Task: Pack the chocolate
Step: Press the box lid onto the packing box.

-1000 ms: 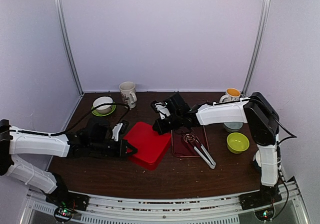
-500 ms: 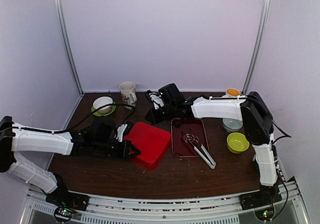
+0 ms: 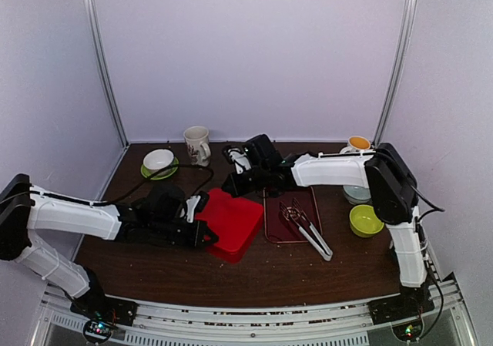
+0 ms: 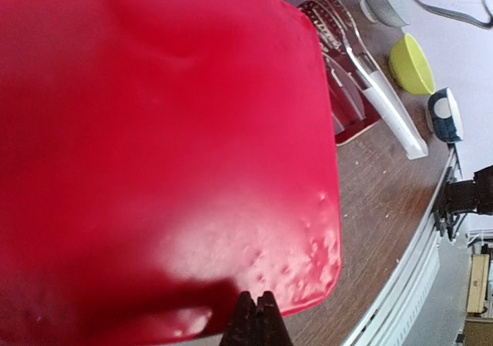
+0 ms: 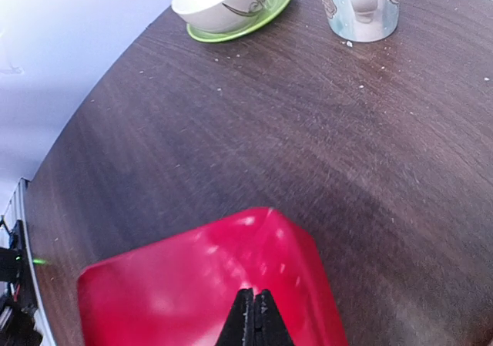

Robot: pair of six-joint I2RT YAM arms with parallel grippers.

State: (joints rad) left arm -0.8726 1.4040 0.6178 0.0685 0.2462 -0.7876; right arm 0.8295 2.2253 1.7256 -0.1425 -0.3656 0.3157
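Note:
A closed red box lies in the middle of the table. Its glossy lid fills the left wrist view. No chocolate shows in any view. My left gripper is shut and holds nothing, its tips at the lid's left near edge. My right gripper is also shut and empty. It points at the box's far corner, with its tips just over the red lid.
A dark red tray with metal tongs lies right of the box. Beyond it are a yellow-green bowl, a grey bowl and an orange-filled cup. At the back left stand a mug and a white bowl on a green saucer.
My right gripper has moved slightly back and to the left, near the box's far corner. My left gripper has slid a little right along the box's near-left edge.

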